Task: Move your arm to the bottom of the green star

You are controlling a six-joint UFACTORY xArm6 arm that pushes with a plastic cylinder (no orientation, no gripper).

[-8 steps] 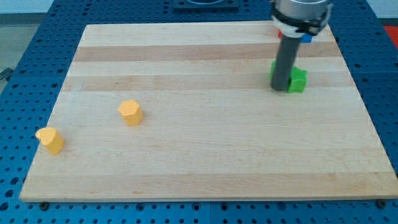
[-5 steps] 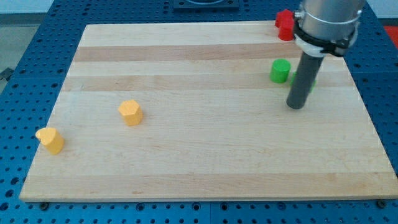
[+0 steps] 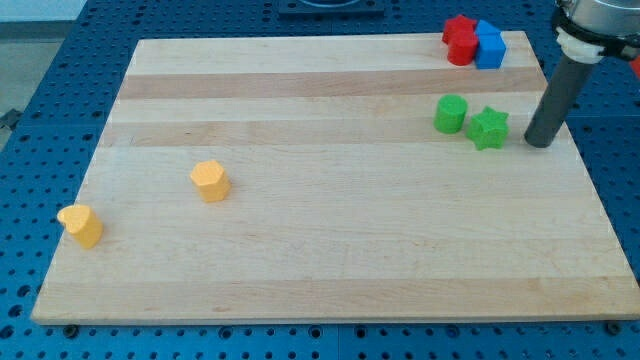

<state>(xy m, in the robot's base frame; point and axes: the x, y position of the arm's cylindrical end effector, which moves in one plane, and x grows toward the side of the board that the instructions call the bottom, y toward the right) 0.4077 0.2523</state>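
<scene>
Right now my tip (image 3: 539, 143) sits just beside the green star (image 3: 489, 128), on the view's right of it and not touching. I have no fingers, only a rod, so nothing is held. The star is near the board's right edge, next to the green round block (image 3: 451, 114). I should slide toward the view's bottom first, then left, and stop under the star. There is lots of bare wooden board (image 3: 330, 240) there. The board's edge is close on my right.
</scene>
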